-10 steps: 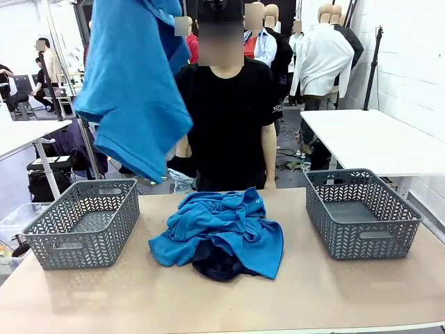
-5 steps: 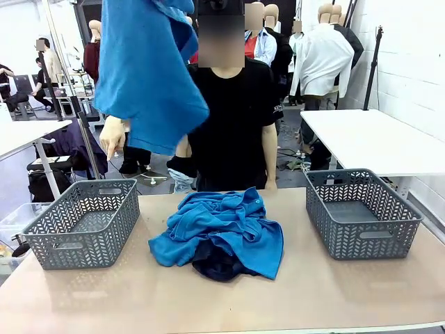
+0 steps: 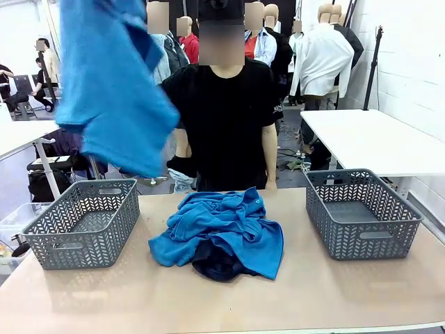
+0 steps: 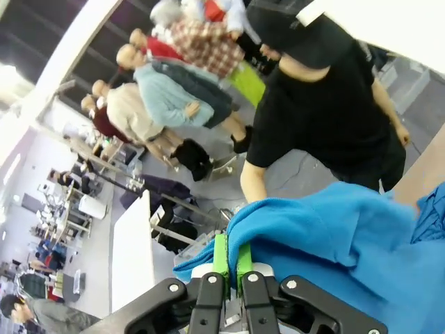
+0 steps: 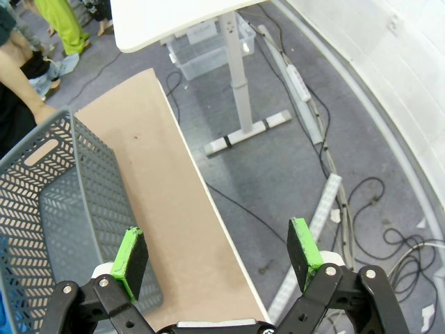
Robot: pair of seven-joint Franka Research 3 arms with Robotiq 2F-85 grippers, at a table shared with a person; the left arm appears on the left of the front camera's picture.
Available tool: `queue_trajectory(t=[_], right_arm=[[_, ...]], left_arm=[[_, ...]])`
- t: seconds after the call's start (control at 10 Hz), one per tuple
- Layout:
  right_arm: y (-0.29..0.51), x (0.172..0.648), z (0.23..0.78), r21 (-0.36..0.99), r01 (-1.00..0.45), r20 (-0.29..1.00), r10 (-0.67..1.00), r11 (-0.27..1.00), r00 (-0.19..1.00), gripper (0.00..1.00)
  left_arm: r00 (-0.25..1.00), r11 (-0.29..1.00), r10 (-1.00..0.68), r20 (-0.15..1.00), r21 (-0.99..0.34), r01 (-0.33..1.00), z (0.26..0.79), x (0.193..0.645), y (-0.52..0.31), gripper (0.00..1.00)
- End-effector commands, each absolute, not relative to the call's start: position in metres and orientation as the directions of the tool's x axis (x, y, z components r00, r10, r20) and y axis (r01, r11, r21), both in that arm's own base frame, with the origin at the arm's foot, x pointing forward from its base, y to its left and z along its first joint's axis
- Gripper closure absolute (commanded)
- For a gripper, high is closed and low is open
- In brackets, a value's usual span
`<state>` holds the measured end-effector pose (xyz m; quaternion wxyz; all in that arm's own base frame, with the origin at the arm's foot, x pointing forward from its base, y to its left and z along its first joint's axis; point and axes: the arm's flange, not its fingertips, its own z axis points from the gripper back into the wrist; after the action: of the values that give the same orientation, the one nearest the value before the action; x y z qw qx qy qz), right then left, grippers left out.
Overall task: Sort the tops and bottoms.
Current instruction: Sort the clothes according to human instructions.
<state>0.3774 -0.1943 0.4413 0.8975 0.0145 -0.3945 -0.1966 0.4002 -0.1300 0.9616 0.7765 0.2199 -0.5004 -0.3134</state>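
A blue top [image 3: 111,83] hangs high above the left basket [image 3: 82,221], blurred as it swings. In the left wrist view my left gripper [image 4: 228,259] is shut on that top's fabric [image 4: 334,236], green pads pressed together. More blue tops [image 3: 222,226] lie in a heap at the table's middle, with the dark navy bottoms [image 3: 215,268] peeking out under the heap's front edge. My right gripper [image 5: 219,257] is open with nothing between its pads, hovering over the table edge beside the right basket [image 5: 49,223].
A second grey basket [image 3: 361,212] stands at the table's right. A person in a black t-shirt [image 3: 226,118] stands at the far side behind the heap. Bare tabletop [image 3: 222,306] runs along the front.
The hanging blue top has swung left, from near the person's chest to above the left basket. The heap and both baskets have not moved.
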Motion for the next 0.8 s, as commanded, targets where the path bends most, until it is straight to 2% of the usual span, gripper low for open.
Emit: queue_trajectory(t=[0.0,0.2,0.5,0.6,0.7], right_arm=[[-0.191,0.379,0.442,0.194,0.355,0.697,-0.384,0.914,0.606,0.0],[-0.191,0.379,0.442,0.194,0.355,0.697,-0.384,0.914,0.606,0.0],[-0.191,0.379,0.442,0.194,0.355,0.697,-0.384,0.914,0.606,0.0],[-0.191,0.379,0.442,0.194,0.355,0.697,-0.384,0.914,0.606,0.0],[-0.191,0.379,0.442,0.194,0.355,0.697,-0.384,0.914,0.606,0.0]], left_arm=[[0.319,0.728,-0.682,0.658,0.652,0.211,0.899,0.377,-0.115,1.0],[0.391,0.699,-0.686,0.614,0.706,0.118,0.857,0.387,-0.085,1.0],[0.423,0.793,-0.593,0.685,0.587,0.163,0.823,0.403,-0.058,1.0],[0.418,0.723,-0.669,0.615,0.67,0.171,0.843,0.405,-0.069,1.0],[0.418,0.723,-0.669,0.615,0.67,0.171,0.843,0.405,-0.069,1.0]])
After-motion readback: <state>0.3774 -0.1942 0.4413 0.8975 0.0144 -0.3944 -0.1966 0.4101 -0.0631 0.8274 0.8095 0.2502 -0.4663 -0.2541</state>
